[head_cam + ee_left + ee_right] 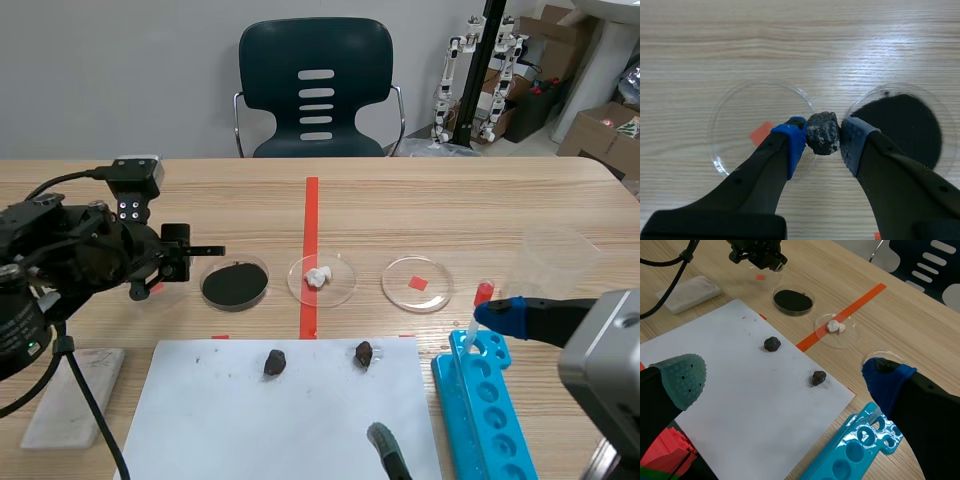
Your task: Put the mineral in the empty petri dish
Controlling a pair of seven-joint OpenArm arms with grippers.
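Over the edge of the clear dish (740, 115), the left claw (823, 134) grips a dark rock (822, 136), while the right claw (785, 375) hangs open.

Black left arm (75, 255), black cables (62, 181), blue-padded left claw (824, 132); white dots (129, 208), possibly screws, on its camera (136, 178).

Four petri dishes stand in a row: a leftmost dish (735, 120) over an orange mark, a black-powder dish (235, 284), a white-bits dish (321, 278) and a rightmost dish (417, 284) over a red mark. Three dark mineral lumps show: a left lump (274, 362) and a right lump (364, 352) on the white paper sheet (290, 420), and a lifted lump (823, 133) over the leftmost dish's rim. There is one paper sheet, one blue tube rack (485, 410) near right, one grey slab (75, 395) near left and one chair (316, 90) far off.
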